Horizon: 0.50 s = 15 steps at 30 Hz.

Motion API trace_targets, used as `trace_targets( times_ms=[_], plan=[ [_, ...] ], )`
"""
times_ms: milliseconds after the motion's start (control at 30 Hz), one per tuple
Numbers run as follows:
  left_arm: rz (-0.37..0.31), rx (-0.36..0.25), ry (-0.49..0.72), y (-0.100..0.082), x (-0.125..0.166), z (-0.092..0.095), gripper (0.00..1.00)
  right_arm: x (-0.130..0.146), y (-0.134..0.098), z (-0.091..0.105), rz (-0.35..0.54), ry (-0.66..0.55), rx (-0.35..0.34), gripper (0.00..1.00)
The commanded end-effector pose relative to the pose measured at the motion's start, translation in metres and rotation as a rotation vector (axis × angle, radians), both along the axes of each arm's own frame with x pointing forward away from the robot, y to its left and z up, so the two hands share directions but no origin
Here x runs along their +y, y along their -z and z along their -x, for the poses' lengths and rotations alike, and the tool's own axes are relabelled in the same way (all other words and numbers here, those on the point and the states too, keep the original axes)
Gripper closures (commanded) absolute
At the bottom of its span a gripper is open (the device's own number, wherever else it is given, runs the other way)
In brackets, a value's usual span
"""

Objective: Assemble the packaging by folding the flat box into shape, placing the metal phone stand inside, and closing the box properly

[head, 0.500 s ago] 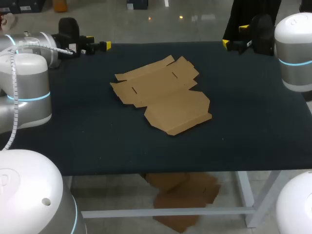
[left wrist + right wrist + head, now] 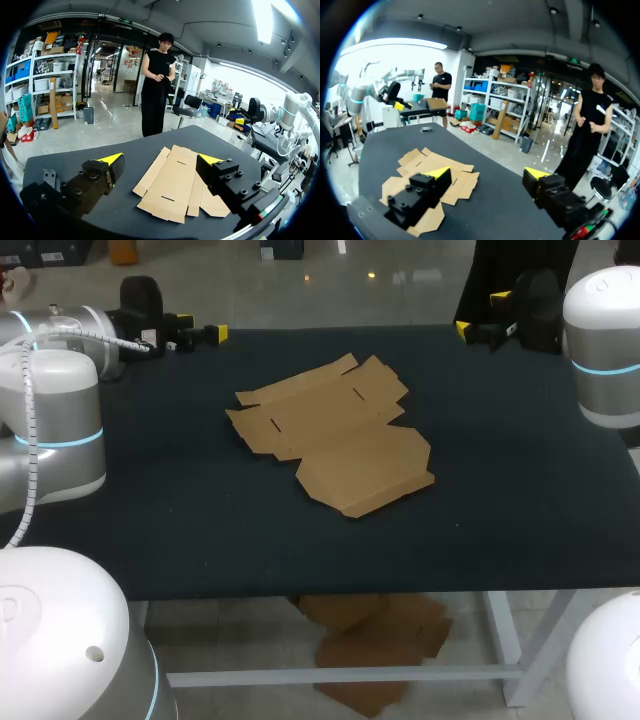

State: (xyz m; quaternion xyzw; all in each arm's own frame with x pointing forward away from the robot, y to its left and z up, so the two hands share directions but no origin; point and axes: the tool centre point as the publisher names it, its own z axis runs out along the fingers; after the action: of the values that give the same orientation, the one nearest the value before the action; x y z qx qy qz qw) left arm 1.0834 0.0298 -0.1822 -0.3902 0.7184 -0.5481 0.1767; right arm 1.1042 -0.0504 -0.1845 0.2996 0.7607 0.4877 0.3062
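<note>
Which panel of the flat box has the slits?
The long middle panel of the flat box, with a slit near each end; the broad panel nearest the robot is plain.

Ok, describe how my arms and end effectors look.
The left arm and right arm are rounded, glossy silver-white shells with thin cyan light rings at the joints. A white corrugated cable runs along the left arm. The left end effector and right end effector are blocky black, bolted, with wedge-shaped yellow tips.

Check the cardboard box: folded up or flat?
Flat. The box lies spread open on the table, flaps out, no walls raised.
</note>
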Motion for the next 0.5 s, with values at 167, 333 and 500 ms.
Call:
trace_targets(
  times_ms=[167,333,500],
  plan=[
    [0.000,0.000,0.000,0.0000,0.0000,0.0000,0.00,0.0000,0.0000,0.0000,0.000,0.000,0.000,0.00],
    [0.000,0.000,0.000,0.0000,0.0000,0.0000,0.00,0.0000,0.0000,0.0000,0.000,0.000,0.000,0.00],
    [0.003,0.005,0.009,-0.0004,0.0000,-0.0006,0.00,0.0000,0.0000,0.0000,0.000,0.000,0.000,0.00]
  ],
)
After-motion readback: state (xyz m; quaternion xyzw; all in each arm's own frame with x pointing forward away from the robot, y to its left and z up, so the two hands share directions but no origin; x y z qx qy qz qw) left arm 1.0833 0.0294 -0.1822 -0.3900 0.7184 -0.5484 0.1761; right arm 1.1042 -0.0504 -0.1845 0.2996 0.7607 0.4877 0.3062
